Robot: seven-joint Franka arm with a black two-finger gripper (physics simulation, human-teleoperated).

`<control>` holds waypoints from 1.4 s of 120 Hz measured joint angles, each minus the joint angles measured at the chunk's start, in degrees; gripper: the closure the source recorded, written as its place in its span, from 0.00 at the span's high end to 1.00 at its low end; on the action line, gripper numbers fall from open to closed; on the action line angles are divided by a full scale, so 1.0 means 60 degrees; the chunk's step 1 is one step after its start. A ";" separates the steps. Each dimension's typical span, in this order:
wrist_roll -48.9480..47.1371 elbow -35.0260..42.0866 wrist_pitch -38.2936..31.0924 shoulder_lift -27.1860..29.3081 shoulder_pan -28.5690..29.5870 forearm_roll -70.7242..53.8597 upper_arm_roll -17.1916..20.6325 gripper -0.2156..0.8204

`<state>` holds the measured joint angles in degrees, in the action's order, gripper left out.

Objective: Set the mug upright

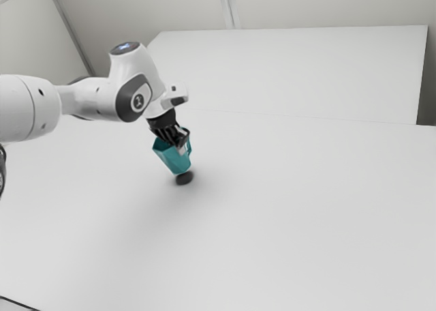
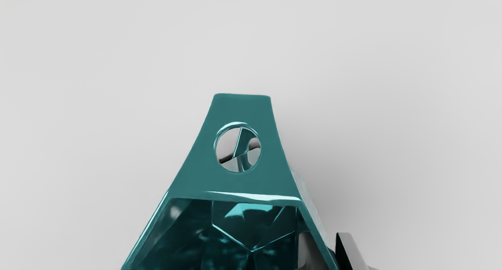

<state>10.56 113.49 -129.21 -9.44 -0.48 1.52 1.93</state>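
Plain teal mug (image 2: 245, 109), pale glints along its rim (image 2: 255, 196), deeper teal inside, my gripper (image 1: 182, 145) black, my arm (image 1: 148, 72) white and dark grey, table (image 1: 306, 209) plain light grey

Bright, seemingly overhead light; soft shadow (image 1: 153, 219), glare on the mug (image 2: 243, 183)

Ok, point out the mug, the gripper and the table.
Mug (image 1: 174, 159), exterior view: on its teal outer wall.
Gripper (image 2: 330, 248), wrist view: midway between its fingertips.
Table (image 1: 293, 209), exterior view: bare part of its top.
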 joint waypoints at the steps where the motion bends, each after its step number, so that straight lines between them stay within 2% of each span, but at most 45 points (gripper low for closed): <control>1: -0.0032 0.0000 -0.0013 -0.0025 -0.0002 -0.0001 0.0000 0.04; 51: -0.1159 -0.0015 -0.0272 -0.0749 -0.0012 -0.0076 -0.0001 0.05; 58: -0.1232 -0.0015 -0.0275 -0.0777 -0.0011 -0.0037 0.0001 0.12; 72: -0.1314 -0.0026 -0.0275 -0.0775 -0.0017 0.0091 0.0001 0.37; 81: -0.1357 -0.0028 -0.0271 -0.0692 -0.0044 0.0127 0.0001 0.50; 103: -0.1433 -0.0097 -0.0080 -0.0169 -0.0121 0.0161 0.0001 0.67; 129: -0.1409 -0.1408 0.1398 0.0192 -0.0025 0.0179 -0.0067 0.75; 168: -0.1025 -0.4059 0.4076 0.0175 0.0024 -0.0115 -0.0282 0.78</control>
<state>4.41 89.14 -104.76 -8.39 -0.33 0.83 0.23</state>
